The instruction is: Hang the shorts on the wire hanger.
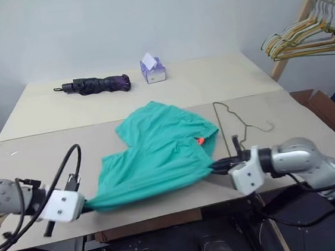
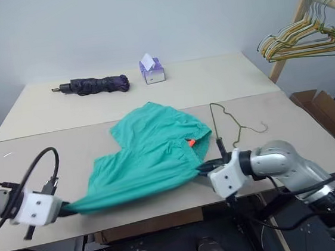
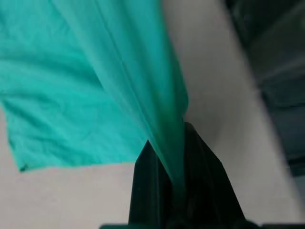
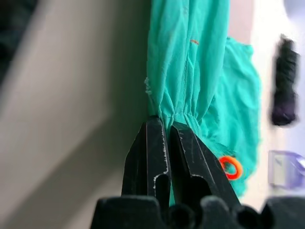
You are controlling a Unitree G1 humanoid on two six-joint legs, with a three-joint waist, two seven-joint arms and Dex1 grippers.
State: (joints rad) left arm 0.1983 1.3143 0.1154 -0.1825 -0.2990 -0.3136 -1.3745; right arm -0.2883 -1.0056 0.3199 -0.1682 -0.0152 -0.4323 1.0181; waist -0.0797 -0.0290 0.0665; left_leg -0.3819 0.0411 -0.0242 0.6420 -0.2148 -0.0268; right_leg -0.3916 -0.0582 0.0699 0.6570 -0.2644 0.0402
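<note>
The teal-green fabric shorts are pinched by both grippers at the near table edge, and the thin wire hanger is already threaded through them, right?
Not quite. The thin olive-gold wire hanger is not threaded through; it lies bare on the table beside the teal-green fabric shorts, as the left eye view shows. The rest holds: the left gripper and right gripper are both shut on the fabric.

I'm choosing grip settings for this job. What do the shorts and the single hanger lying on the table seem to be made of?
The shorts: soft, thin teal woven or knit fabric, matte; it drapes, wrinkles and bunches into gathers where each gripper pinches it. The wire hanger: thin bent wire, probably metal, with a dull olive-gold finish; it holds a crisp triangular outline and curved hook. Whether it is coated cannot be told.
</note>
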